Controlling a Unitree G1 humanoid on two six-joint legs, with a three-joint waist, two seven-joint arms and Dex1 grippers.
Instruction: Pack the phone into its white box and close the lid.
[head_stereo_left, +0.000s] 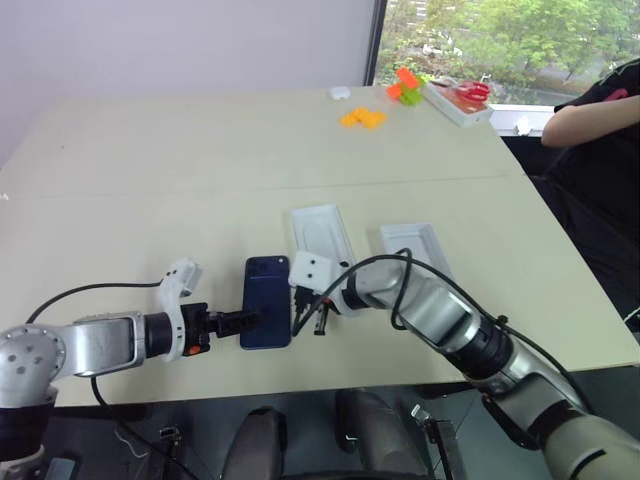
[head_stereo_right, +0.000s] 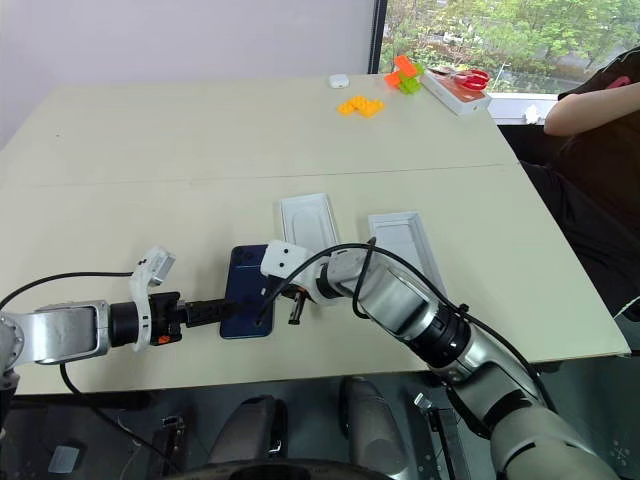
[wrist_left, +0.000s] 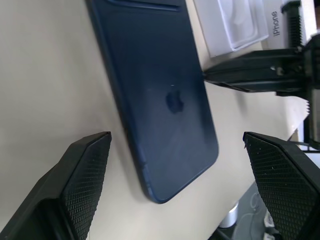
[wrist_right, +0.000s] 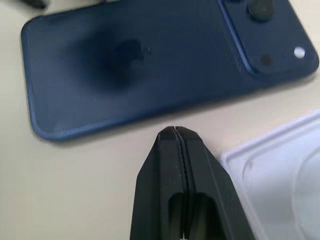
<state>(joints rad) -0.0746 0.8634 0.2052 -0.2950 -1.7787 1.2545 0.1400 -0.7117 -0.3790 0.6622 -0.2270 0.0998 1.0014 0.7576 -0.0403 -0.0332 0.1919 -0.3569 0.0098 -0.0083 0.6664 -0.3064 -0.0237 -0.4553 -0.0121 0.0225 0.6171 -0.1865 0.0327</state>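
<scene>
The phone (head_stereo_left: 266, 301) lies flat, back up, on the beige table (head_stereo_left: 200, 170) near its front edge, camera cluster at the far end, apple logo showing in the left wrist view; left gripper (head_stereo_left: 243, 321) comes in from the left, low over the table, fingers spread wide, released, one finger either side of the phone's near end in the left wrist view, neither finger visibly touching it, nothing grasped; right gripper (head_stereo_left: 308, 322) comes in from the right, fingers (wrist_right: 177, 165) pressed together, clenched on nothing, tip just beside the phone's right long edge, a thin strip of table between tip and phone in the right wrist view; a white box half with raised sides and a recessed floor lies just past the phone's far right corner, beside the right gripper's wrist; farther right a shallow white tray (head_stereo_left: 416, 248) lies open side up, apart from that box half, cannot tell from here if it is the box or the lid; phone is in neither; at the far right of the table, orange pieces (head_stereo_left: 362, 117), an orange and green toy (head_stereo_left: 405, 87), a small white item (head_stereo_left: 340, 93), a white tray with red scissors (head_stereo_left: 460, 100); a person's arm (head_stereo_left: 590, 120) in a black sleeve rests at the far right corner.
</scene>
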